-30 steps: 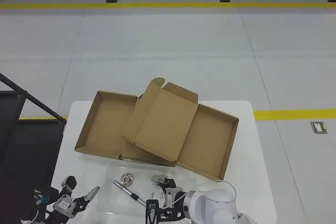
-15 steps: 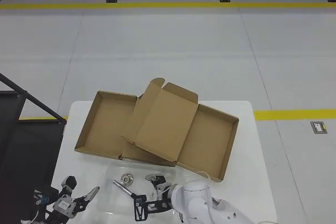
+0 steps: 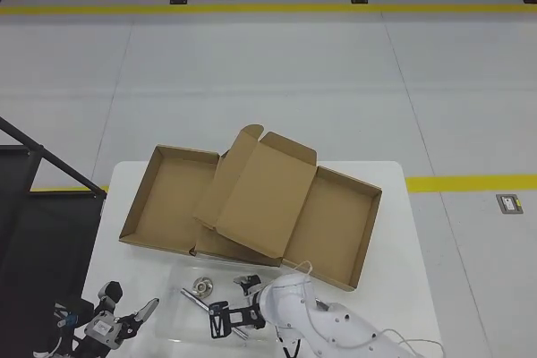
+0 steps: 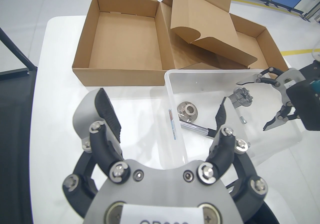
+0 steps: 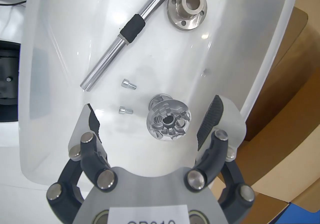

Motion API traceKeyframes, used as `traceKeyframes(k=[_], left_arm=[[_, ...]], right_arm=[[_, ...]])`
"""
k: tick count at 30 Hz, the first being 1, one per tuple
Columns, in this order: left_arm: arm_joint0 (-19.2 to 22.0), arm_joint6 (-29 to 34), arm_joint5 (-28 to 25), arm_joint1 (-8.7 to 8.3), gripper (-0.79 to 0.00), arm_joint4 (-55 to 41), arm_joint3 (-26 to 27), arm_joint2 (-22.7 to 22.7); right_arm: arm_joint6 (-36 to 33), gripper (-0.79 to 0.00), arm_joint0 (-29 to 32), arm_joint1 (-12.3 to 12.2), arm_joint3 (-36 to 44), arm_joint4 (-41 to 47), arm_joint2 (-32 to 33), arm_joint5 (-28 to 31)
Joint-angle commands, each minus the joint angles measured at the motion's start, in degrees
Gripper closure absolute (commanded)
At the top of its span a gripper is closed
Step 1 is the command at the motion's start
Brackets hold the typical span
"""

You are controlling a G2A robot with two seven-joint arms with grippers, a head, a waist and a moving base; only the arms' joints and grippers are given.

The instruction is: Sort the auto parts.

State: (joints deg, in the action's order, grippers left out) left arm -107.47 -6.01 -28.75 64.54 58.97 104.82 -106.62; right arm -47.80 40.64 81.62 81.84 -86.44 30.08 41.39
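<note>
Top view: white bench (image 3: 403,268) carries two open cardboard boxes side by side at its far half, the left box (image 3: 166,197) and the right box (image 3: 340,228). Their raised lid flaps (image 3: 259,192) lean over the join between them. No part shows on the visible floor of either box.

A clear tray (image 3: 170,304) sits at the near edge of the bench, just in front of the boxes. All the parts seen lie inside it.

Right wrist view, contents of tray:
- steel rod (image 5: 140,24) with a black band round its middle, lying at a slant
- flange (image 5: 187,7), round, with a central bore and small holes in the rim, just beside the far end of the rod
- two small screws (image 5: 128,84), apart from each other, near the other end of the rod
- slotted hub (image 5: 168,120), lying on its side, bore facing the camera

Right end effector (image 5: 153,103) hangs over the tray with fingers spread wide and nothing gripped. The slotted hub lies on the tray floor below the gap between the fingers, nearer the finger on the box side. Neither pad touches it.

Left wrist view: left end effector (image 4: 161,102) is at the near left of the bench, beside the tray's left wall. Its fingers are also wide apart and hold nothing. From this side the right end effector is seen over the right half of the tray, jaws parted, the hub just beside its tips.
</note>
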Motion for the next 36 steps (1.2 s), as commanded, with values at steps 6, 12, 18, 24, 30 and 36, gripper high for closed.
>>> traceKeyframes(k=[6,12,18,24,30,36], left_arm=[[0.0,0.0,0.0,0.0,-0.785,0.0,0.0,0.0],[0.0,0.0,0.0,0.0,-0.785,0.0,0.0,0.0],[0.0,0.0,0.0,0.0,-0.785,0.0,0.0,0.0],[0.0,0.0,0.0,0.0,-0.785,0.0,0.0,0.0],[0.0,0.0,0.0,0.0,-0.785,0.0,0.0,0.0],[0.0,0.0,0.0,0.0,-0.785,0.0,0.0,0.0]], right_arm=[[-0.15,-0.785,-2.37,1.62,-4.87,1.65,-0.8,0.61],[0.6,-0.671,-3.6,2.61,-8.48,2.18,-1.07,0.89],[-0.2,-0.212,-3.88,3.17,-10.05,1.68,-1.14,0.54],[-1.01,0.0,-3.15,3.15,-8.8,0.88,-0.38,-0.14],[-1.31,0.0,0.75,1.7,0.52,-3.51,0.81,-0.57],[2.41,0.0,9.54,-1.98,18.15,-11.6,5.84,-1.41]])
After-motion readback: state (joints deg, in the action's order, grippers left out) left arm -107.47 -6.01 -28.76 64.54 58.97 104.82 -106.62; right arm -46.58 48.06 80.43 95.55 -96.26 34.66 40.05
